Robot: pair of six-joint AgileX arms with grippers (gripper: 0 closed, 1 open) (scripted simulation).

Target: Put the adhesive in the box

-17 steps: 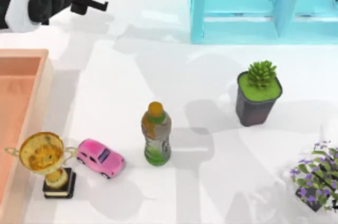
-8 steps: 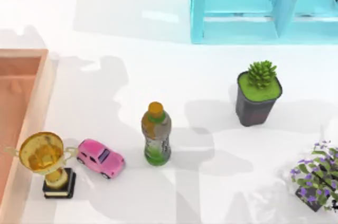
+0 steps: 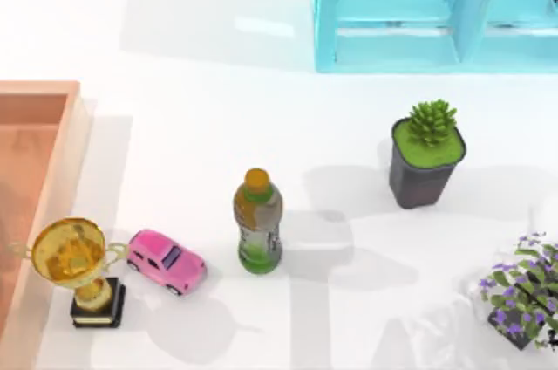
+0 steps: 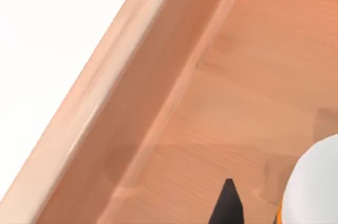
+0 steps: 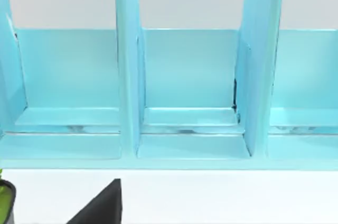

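Left wrist view is showing the adhesive [image 4: 317,182] lying inside the box [image 4: 121,102], beside one dark tip of the left gripper [image 4: 228,205]. You are probably handling a light, rigid, slippery bottle; take it around the body. Finger spread cannot be told. The right gripper [image 5: 100,205] is facing the blue shelf [image 5: 190,102].
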